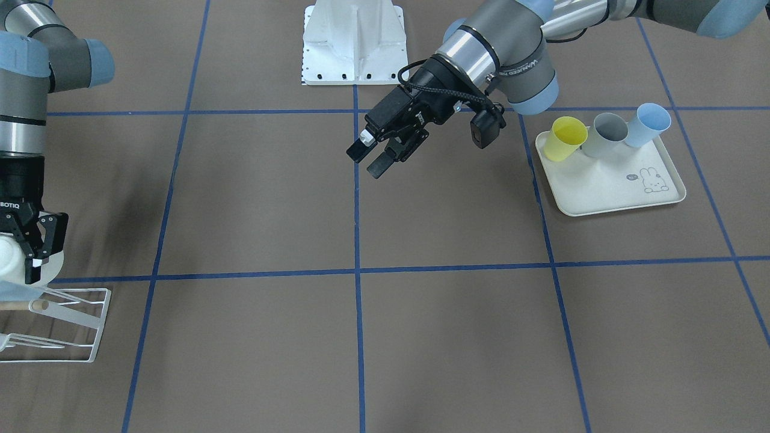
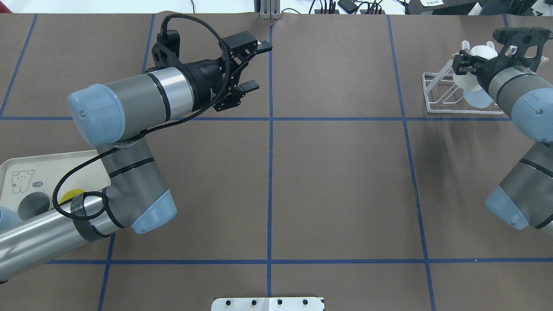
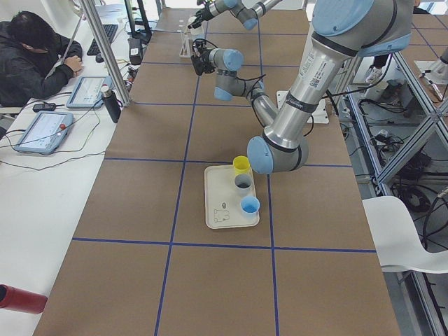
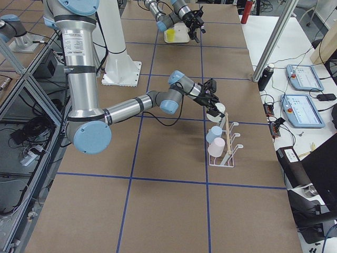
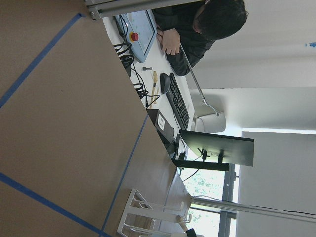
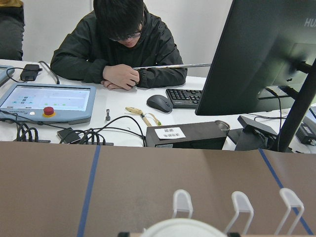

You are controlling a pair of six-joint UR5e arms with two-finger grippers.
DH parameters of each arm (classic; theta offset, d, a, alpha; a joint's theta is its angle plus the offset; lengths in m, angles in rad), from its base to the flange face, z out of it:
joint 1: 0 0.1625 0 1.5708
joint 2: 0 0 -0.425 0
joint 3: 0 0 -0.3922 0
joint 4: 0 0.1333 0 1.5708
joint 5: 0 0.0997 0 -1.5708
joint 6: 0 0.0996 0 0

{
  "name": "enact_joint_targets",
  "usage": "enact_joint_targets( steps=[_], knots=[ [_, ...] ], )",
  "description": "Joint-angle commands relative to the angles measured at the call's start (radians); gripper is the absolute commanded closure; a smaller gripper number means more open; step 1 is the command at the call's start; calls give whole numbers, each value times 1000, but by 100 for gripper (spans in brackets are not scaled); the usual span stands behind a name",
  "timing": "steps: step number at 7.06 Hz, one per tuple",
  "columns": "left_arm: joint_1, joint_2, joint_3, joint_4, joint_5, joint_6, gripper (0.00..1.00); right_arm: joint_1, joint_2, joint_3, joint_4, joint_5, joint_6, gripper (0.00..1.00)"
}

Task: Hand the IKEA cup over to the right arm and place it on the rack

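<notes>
White cup (image 4: 218,109), gripped across its body by the right gripper (image 1: 37,255), hangs over one end of the rack (image 2: 434,93) near the table's (image 2: 345,194) far right corner. The rack bears a light-blue cup (image 4: 213,134) and a pink cup (image 4: 216,147). The left gripper (image 1: 378,157) is over the table's middle, jaws spread and empty.

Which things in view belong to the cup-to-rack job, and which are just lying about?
In the job: white cup, right gripper shut on it, rack, open left gripper.
Lying about: cream tray with yellow cup, grey cup, blue cup; keyboard, computer mouse.
</notes>
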Motion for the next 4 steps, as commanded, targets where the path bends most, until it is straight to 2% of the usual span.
enact_joint_targets(
  steps=[1, 4],
  knots=[
    [1, 0, 0, 0, 0, -3, 0, 1, -2, -4, -1, -3, -2, 100],
    [2, -2, 3, 0, 0, -9, 0, 2, -4, -13, -1, -3, -2, 100]
  ],
)
